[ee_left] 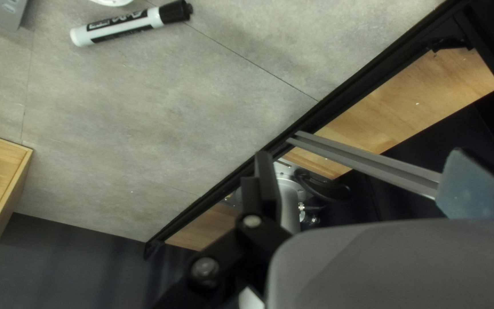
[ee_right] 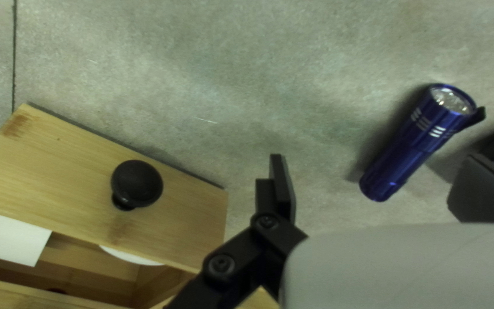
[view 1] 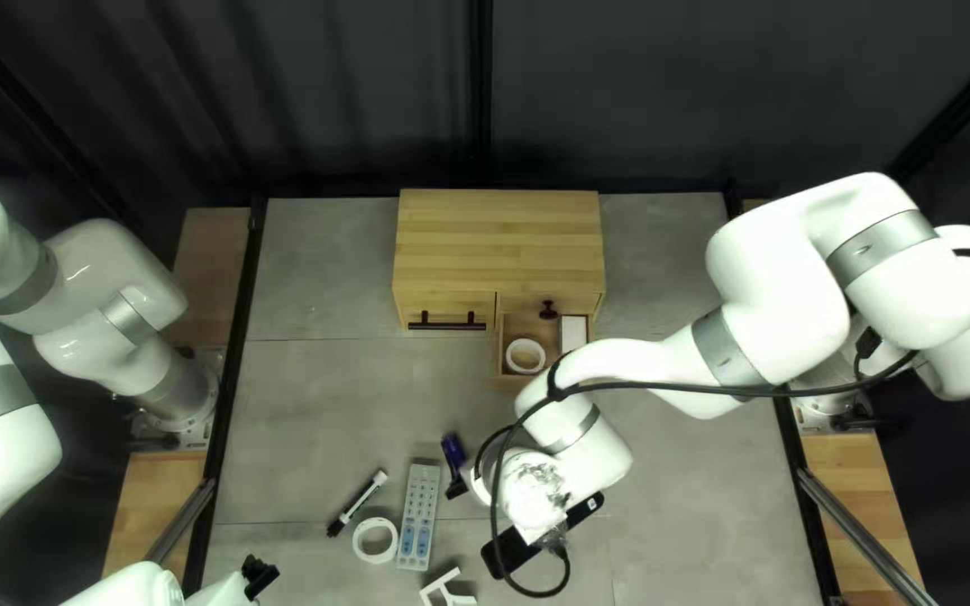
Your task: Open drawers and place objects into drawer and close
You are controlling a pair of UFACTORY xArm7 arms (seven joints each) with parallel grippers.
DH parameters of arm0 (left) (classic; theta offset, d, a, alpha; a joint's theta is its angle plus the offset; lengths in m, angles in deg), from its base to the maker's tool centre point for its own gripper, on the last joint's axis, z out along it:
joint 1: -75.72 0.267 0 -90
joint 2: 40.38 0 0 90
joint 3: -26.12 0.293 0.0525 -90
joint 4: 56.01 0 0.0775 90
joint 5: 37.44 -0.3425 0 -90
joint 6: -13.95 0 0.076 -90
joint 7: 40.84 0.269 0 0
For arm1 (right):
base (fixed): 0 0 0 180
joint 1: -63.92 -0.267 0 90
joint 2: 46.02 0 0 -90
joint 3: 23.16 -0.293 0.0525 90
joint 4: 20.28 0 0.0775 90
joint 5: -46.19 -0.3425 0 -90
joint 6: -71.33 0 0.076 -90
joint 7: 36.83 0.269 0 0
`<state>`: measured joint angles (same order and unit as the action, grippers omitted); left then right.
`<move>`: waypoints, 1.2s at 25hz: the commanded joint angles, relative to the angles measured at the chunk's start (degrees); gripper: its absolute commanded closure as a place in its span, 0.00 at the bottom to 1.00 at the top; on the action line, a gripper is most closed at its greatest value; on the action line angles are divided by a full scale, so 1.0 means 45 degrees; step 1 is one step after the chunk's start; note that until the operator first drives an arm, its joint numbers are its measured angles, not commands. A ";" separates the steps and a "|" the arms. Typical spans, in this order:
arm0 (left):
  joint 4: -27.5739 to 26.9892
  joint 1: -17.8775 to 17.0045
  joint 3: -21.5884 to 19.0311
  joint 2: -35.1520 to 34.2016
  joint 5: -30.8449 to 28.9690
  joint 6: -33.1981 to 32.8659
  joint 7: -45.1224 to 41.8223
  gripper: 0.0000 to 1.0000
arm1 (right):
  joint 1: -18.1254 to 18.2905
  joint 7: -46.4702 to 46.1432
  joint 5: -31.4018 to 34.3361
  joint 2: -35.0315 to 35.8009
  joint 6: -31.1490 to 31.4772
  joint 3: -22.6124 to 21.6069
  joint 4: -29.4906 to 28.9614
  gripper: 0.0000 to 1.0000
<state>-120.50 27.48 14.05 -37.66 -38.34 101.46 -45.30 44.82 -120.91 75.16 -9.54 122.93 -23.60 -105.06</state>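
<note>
As it looks stiff but slick, the torch (ee_right: 410, 149) is best clasped mid-barrel. Nothing seems held by the right gripper (ee_right: 282, 157), its opening unclear

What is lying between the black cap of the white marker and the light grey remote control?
A white ring lies there on the grey tabletop, as the top left view shows.

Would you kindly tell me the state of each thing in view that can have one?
Knob drawer: open.
Bar-handle drawer: shut.
Marker: capped, lying flat.
Flashlight: lying on its side, looks unlit.
Remote: buttons up.
Ring on the table: lying flat.
Ring in the drawer: lying flat.
White block: inside the open drawer.
</note>
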 commanded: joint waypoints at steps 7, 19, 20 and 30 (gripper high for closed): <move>0.0000 0.0000 0.0000 0.0000 0.0000 0.0000 0.0000 0.00 | 0.0109 -0.0780 -0.0409 0.1020 0.0605 -0.0317 -0.1262 0.00; 0.0000 0.0000 0.0000 0.0000 0.0000 0.0000 0.0000 0.00 | 0.0481 -0.1456 -0.0965 0.1409 0.1110 -0.0561 -0.1976 0.89; 0.0000 0.0000 0.0000 0.0000 0.0000 0.0000 0.0000 0.00 | 0.0523 -0.1479 -0.1014 0.1398 0.1094 -0.0580 -0.1967 0.92; 0.0000 0.0000 0.0000 0.0000 0.0000 0.0000 0.0000 0.00 | 0.0674 -0.1388 -0.1167 0.1062 0.0891 -0.0615 -0.1549 0.96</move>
<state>-120.50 27.48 14.05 -37.66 -38.34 101.46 -45.30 47.66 -127.39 69.93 -3.82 127.40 -26.42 -113.15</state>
